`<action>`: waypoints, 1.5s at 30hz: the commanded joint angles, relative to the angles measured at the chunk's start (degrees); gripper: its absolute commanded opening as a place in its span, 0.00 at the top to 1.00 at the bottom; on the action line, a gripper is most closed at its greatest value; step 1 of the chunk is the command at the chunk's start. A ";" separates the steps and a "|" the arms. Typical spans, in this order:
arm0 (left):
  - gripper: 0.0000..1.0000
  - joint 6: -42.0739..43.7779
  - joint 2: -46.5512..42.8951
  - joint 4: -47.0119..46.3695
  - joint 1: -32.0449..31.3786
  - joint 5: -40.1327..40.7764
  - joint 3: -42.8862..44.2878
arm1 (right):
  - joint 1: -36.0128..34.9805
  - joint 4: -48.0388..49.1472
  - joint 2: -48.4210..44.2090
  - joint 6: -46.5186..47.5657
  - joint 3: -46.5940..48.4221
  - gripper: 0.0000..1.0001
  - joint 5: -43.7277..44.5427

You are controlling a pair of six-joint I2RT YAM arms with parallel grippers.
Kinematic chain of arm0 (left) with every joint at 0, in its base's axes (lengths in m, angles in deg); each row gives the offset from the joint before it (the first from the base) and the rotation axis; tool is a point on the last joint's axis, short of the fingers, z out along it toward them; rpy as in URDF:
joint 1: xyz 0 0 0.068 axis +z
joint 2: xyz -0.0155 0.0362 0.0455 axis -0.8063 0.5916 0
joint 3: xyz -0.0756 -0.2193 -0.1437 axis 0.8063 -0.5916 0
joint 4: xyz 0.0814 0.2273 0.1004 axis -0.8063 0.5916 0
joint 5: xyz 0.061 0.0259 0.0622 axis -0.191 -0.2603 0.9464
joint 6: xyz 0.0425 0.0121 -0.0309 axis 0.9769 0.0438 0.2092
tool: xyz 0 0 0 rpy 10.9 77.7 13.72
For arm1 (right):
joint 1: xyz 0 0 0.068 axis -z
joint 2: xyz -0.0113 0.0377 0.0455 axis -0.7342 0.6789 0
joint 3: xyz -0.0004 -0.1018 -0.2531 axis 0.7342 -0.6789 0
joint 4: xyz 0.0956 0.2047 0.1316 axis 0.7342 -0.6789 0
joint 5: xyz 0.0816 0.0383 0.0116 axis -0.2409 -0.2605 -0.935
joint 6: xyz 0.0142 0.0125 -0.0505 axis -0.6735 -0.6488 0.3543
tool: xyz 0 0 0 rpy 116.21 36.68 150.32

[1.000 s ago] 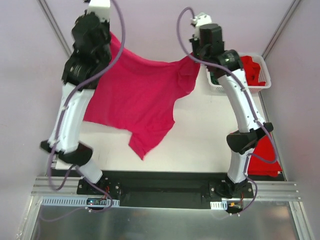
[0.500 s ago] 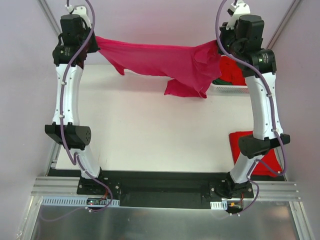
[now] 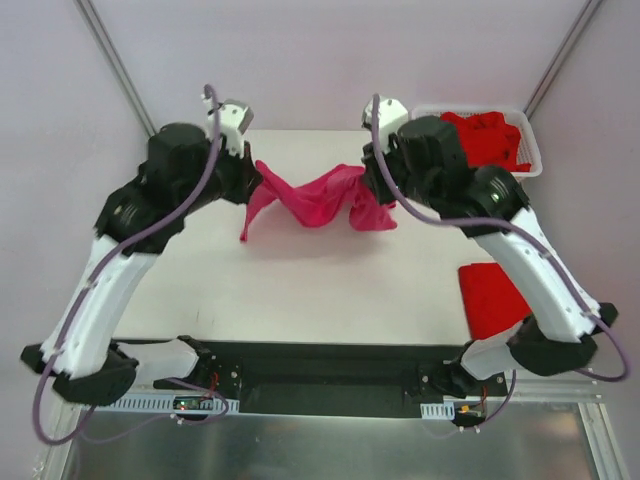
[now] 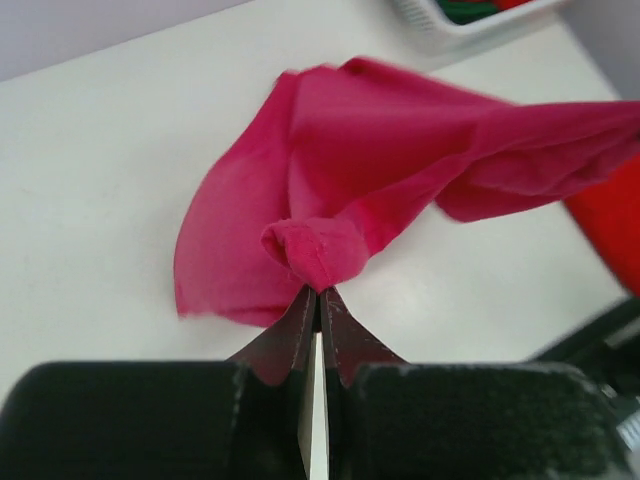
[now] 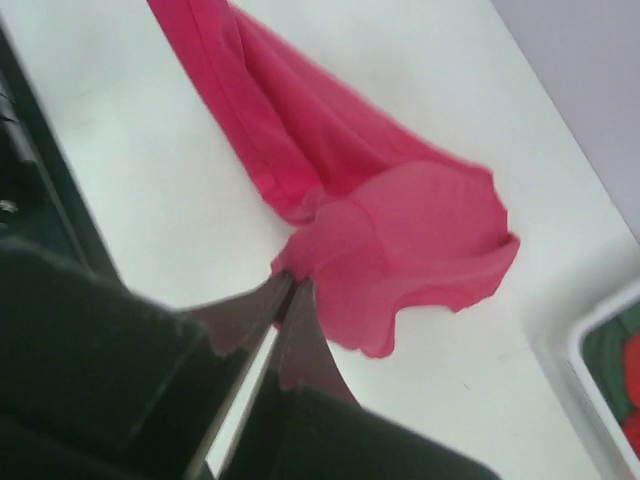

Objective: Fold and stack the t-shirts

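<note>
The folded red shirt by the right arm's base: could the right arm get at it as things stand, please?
Probably not yet. The right gripper is shut on the pink shirt, shared with the left gripper, so it must release first. The red shirt lies bare beside that arm, seemingly within range.

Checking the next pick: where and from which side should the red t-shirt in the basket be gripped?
Probably pinch a raised fold atop the red t-shirt, coming straight down: it lies crumpled in the basket, whose walls block a sideways approach.
</note>
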 commanded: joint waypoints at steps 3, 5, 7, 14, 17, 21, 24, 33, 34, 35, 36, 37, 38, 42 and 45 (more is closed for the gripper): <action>1.00 -7.02 -17.71 11.62 -9.68 -4.63 4.04 | -22.26 -6.02 -11.64 -5.36 -0.88 0.99 9.83; 1.00 -8.52 -18.87 15.41 -9.69 -3.95 11.03 | -30.32 -8.32 -12.34 -5.89 3.93 0.99 16.22; 1.00 -8.43 -19.23 20.69 -9.60 -2.63 17.12 | -34.31 -11.57 -12.61 -5.98 7.37 0.99 18.97; 1.00 -6.42 -16.42 24.57 -9.69 1.49 31.48 | -37.85 -15.46 -10.77 -1.33 23.64 0.99 24.60; 1.00 -6.24 -14.49 23.61 -9.69 1.25 29.90 | -37.85 -10.82 -12.87 1.92 20.41 0.99 27.84; 1.00 -4.13 -13.96 17.03 -9.69 5.89 19.73 | -32.95 -7.46 -14.72 1.94 10.14 0.99 27.80; 1.00 -2.72 -9.68 12.19 -9.43 5.29 11.63 | -14.34 -2.28 -17.44 -1.66 -1.89 0.99 6.47; 1.00 -2.82 17.30 4.78 13.41 -14.84 21.77 | 15.23 3.54 5.28 -7.30 6.20 0.99 -26.88; 1.00 -2.20 20.99 6.19 13.60 -12.66 32.86 | 17.07 2.14 8.80 -7.30 10.86 0.99 -27.33; 1.00 -1.24 24.68 7.42 13.87 -12.03 38.71 | 18.13 0.47 15.88 -8.26 15.26 0.99 -27.33; 1.00 -0.53 32.02 8.56 14.30 -11.59 44.43 | 19.01 0.37 18.82 -9.05 25.13 0.99 -27.51; 1.00 -0.44 35.14 9.97 15.53 -11.67 54.14 | 21.37 1.07 22.16 -10.19 29.67 0.99 -30.64; 1.00 -0.26 38.31 9.46 16.15 -13.50 56.50 | 22.44 1.59 24.63 -11.68 34.41 0.99 -31.02; 1.00 3.07 31.44 4.37 17.03 -17.03 49.79 | 26.58 12.65 16.02 -10.57 21.98 0.99 -28.49; 1.00 3.52 18.77 -3.97 16.24 -18.19 37.31 | 25.18 17.23 7.19 -7.32 17.16 0.99 -25.33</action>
